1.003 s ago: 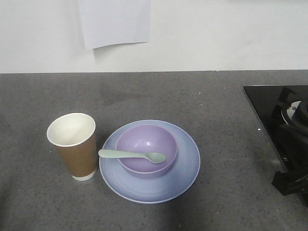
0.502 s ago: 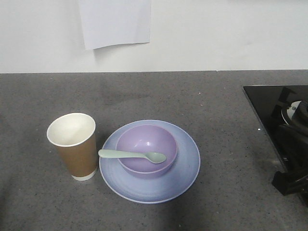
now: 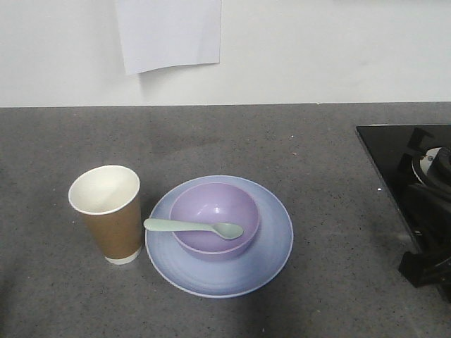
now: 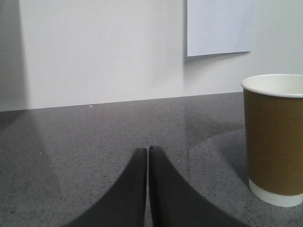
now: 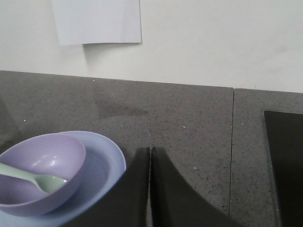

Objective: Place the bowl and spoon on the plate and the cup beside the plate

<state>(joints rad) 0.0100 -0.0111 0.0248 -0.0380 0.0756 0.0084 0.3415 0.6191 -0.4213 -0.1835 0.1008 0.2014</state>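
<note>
Layout as observed: small round lavender plastic bowl [image 3: 215,219] sits upright in the middle of the round pale blue ridged plate [image 3: 271,257]; short mint-white plastic spoon [image 3: 193,227] lies across the bowl, head inside, handle over the left rim. Tall tapered brown paper cup [image 3: 110,213] stands upright just left of the plate, very near its edge. Judged complete as arranged. Left gripper [image 4: 147,151] is pressed closed, empty, low over the grey speckled counter [image 3: 303,151] near the cup's left side; right gripper [image 5: 150,151] likewise closed and empty, well right of the plate. Risks: a sideways swing of the left arm could tip the light cup; the spoon handle overhangs and could be flicked off. Surroundings: black cooktop [image 3: 394,158] at right, white paper sheet [image 3: 169,32] on the wall; neither obstructs.
</note>
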